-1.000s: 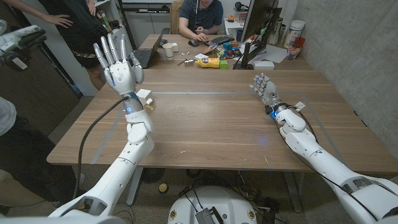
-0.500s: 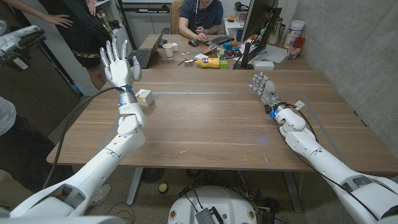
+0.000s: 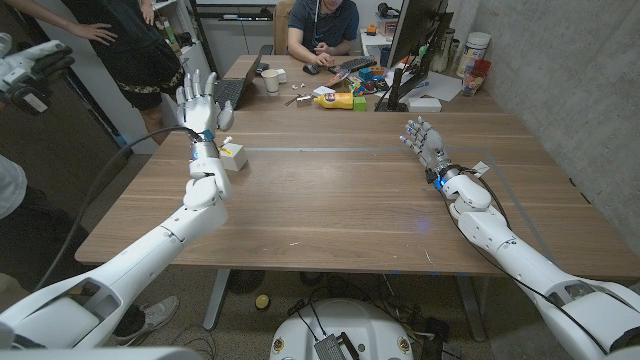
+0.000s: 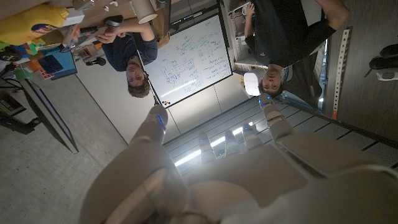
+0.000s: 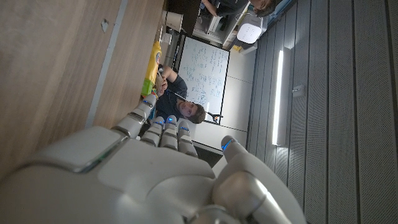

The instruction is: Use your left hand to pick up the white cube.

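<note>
We log the wooden counter (image 3: 340, 200) across the frame's middle, with clutter and a seated person (image 3: 322, 25) at its far end, top centre.

Left robot hand (image 3: 201, 100), upper left of the head view: raised above the counter, fingers spread and pointing up, holding nothing. The left wrist view looks at the ceiling and a whiteboard, so the palm does not face the counter.

Right robot hand (image 3: 423, 143), right of centre: held above the counter, fingers loosely apart, nothing in it, well apart from the cube.

White cube (image 3: 234, 157), left of centre: sits on the counter just beside the left forearm, below the raised hand in the picture. We see no contact.

Progress, as we judge it: the reach has begun, but the cube is not yet grasped. Left to do: turn the hand down, lower it, close on the cube, lift.
</note>
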`<state>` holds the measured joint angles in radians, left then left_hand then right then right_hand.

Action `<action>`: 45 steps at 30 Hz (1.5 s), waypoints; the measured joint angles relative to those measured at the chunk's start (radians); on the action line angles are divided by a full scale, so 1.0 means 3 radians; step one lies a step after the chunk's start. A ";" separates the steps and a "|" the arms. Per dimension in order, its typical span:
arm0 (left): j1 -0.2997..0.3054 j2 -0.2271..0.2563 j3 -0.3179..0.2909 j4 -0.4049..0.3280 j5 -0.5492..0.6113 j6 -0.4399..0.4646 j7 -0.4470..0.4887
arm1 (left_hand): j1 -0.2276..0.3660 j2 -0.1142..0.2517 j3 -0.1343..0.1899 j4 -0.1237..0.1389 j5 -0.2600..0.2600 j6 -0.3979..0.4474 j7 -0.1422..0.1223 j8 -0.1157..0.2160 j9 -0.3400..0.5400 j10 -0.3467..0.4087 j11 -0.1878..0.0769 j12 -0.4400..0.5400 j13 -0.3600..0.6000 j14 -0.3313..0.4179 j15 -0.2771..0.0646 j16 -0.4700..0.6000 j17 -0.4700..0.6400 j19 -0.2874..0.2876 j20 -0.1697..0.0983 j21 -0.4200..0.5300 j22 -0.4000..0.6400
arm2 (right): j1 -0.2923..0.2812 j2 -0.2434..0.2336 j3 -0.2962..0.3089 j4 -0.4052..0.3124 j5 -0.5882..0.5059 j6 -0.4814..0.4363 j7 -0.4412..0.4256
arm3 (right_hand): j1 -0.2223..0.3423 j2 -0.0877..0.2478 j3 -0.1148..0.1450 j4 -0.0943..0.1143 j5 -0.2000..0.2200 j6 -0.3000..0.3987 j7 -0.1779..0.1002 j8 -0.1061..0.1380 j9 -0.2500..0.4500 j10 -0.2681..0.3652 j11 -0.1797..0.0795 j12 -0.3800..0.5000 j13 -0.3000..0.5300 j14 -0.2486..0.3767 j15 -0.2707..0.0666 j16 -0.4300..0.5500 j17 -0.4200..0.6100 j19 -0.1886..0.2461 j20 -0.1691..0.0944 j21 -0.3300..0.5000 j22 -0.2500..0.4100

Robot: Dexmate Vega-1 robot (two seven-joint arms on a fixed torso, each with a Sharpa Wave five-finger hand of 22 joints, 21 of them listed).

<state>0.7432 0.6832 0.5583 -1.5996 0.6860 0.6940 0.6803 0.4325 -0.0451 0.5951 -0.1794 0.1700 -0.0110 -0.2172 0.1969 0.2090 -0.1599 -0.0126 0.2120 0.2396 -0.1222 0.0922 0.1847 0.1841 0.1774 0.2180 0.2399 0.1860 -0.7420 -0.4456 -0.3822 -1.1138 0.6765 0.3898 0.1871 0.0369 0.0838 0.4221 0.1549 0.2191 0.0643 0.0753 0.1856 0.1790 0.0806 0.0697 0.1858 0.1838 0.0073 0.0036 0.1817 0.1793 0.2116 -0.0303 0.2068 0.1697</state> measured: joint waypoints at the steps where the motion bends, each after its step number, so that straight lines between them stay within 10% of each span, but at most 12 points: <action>1: -0.0018 0.0023 0.0030 -0.0008 -0.0007 0.0006 -0.0033 | 0.0045 -0.0045 -0.0020 0.0016 0.0000 -0.0073 0.0000 -0.0013 0.0000 -0.0021 0.0016 -0.0019 0.0000 -0.0054 0.0027 -0.0001 0.0000 0.0011 -0.0001 -0.0016 -0.0009 | 0.0002 0.0001 0.0000 0.0006 0.0002 0.0005 0.0007 | -0.0003 -0.0003 0.0000 0.0000 0.0000 0.0000 0.0000 0.0000 0.0000 0.0001 -0.0001 0.0000 0.0000 0.0000 0.0000 0.0000 0.0000 0.0000 0.0000 0.0000 0.0000; 32: -0.0362 0.0242 0.0501 0.0177 -0.0234 0.0000 -0.0818 | 0.0179 -0.0293 -0.0215 0.0065 0.0030 -0.0411 -0.0009 -0.0002 -0.0006 -0.0041 0.0210 0.0022 0.0016 -0.0053 0.0134 0.0054 0.0031 0.0105 0.0000 -0.0074 -0.0006 | 0.0079 0.0034 0.0023 0.0185 0.0029 0.0127 0.0161 | -0.0003 -0.0003 -0.0027 -0.0001 0.0000 0.0000 0.0000 0.0000 0.0000 0.0035 0.0000 0.0000 0.0000 0.0030 0.0006 0.0000 -0.0001 0.0000 0.0000 -0.0013 0.0000; 45: -0.0534 0.0404 0.0739 0.0065 -0.0220 0.0184 -0.1594 | 0.0179 -0.0293 -0.0229 0.0079 0.0030 -0.0378 -0.0001 0.0037 0.0010 -0.0036 0.0240 0.0075 0.0016 0.0003 0.0119 0.0075 0.0031 0.0123 0.0017 -0.0074 -0.0007 | 0.0126 0.0062 0.0008 0.0261 0.0026 0.0149 0.0191 | -0.0002 -0.0003 -0.0027 -0.0001 0.0000 0.0012 -0.0013 0.0000 0.0000 0.0035 0.0000 0.0000 0.0000 0.0030 0.0006 0.0000 -0.0001 0.0000 0.0000 -0.0013 0.0000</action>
<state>0.5829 0.8044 0.7801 -1.5801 0.6201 0.7492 0.2020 0.4862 -0.1329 0.5265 -0.1558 0.1790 -0.1243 -0.2175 0.2079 0.2118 -0.1708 0.0594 0.2344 0.2443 -0.1213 0.1280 0.2072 0.1933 0.2142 0.2231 0.2176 0.1840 -0.7041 -0.4269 -0.3799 -1.0355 0.6844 0.4343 0.2445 0.0361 0.0831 0.4140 0.1545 0.2191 0.0680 0.0715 0.1856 0.1790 0.0912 0.0697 0.1857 0.1837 0.0163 0.0052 0.1817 0.1791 0.2116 -0.0303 0.2029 0.1697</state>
